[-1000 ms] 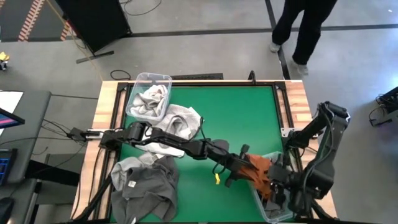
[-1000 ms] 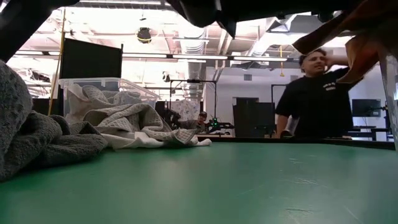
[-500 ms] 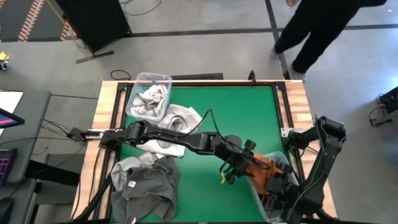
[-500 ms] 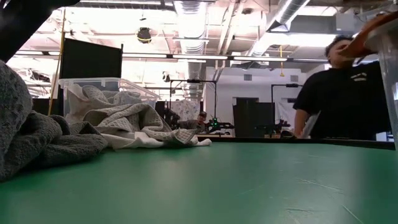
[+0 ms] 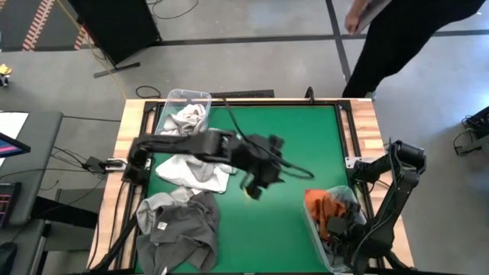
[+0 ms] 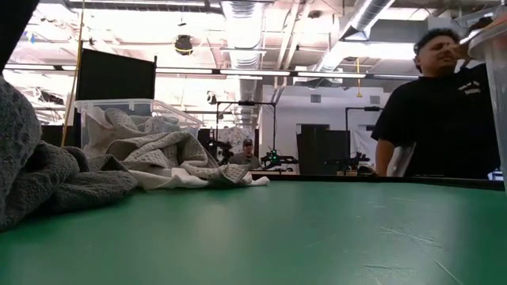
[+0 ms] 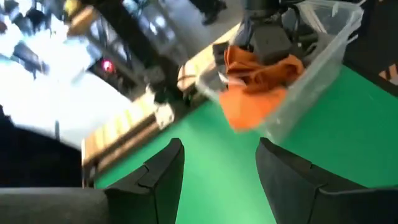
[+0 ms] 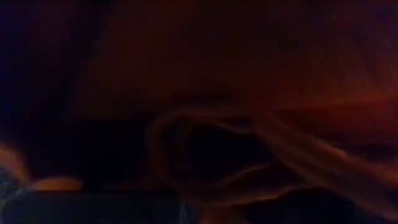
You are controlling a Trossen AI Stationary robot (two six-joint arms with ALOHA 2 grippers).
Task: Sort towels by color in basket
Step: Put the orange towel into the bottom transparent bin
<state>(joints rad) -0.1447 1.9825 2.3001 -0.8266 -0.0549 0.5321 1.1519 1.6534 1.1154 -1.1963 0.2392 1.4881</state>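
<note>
Left gripper (image 7: 219,171) gapes empty above the green mat; right gripper's grip unclear, buried in the rust-orange towel (image 5: 324,208) — I tuck it well inside the clear bin (image 5: 315,237)

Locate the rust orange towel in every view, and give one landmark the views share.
High view: rust orange towel in the clear bin at the table's right front corner.
Low view: not identifiable.
Left wrist view: draped over the bin's rim.
Right wrist view: only dark reddish cloth fills it, probably this towel.
Shared landmark: the green table.

No legible text, labels or numbers anywhere
</note>
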